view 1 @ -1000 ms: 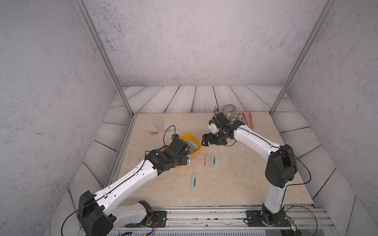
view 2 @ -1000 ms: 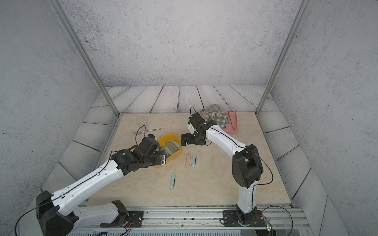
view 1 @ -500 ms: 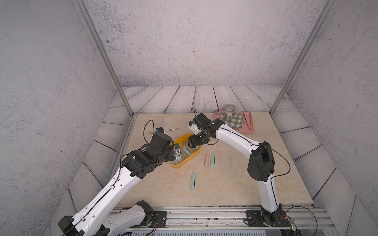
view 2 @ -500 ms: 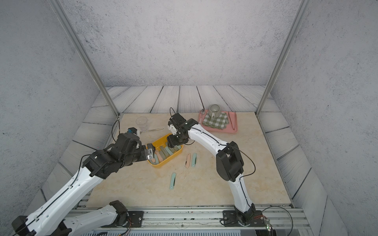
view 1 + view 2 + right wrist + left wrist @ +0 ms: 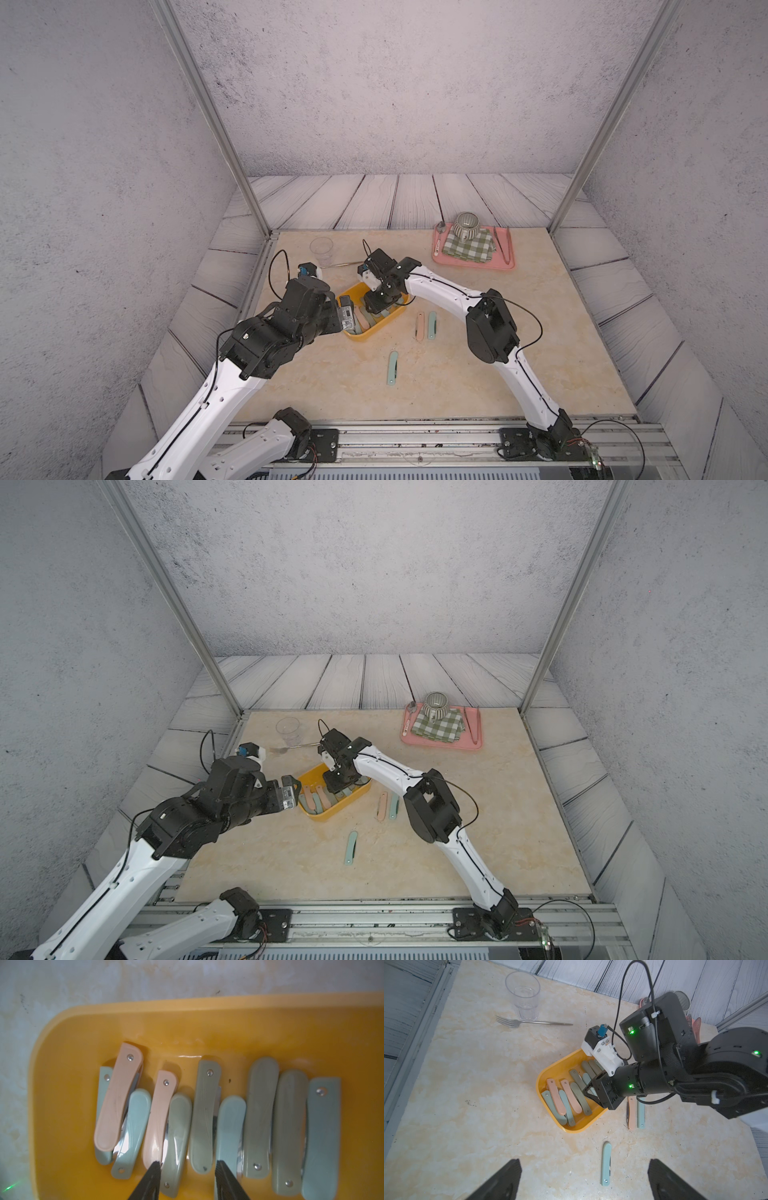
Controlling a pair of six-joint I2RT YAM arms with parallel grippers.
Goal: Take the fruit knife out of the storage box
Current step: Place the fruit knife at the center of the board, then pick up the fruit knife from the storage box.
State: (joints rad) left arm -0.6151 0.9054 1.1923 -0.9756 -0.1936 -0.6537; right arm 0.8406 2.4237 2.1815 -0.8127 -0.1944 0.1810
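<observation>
The right gripper (image 5: 187, 1164) is hanging low in the yellow box (image 5: 207, 1022), jaws part-spread astride two grey-green knives (image 5: 204, 1115) lying packed side by side on its floor, pinching neither. Closing here is risking a double pick, or one knife squirting out sideways. The left gripper (image 5: 584, 1167) is hovering near the box, jaws spread wide and empty, steadying nothing.
</observation>
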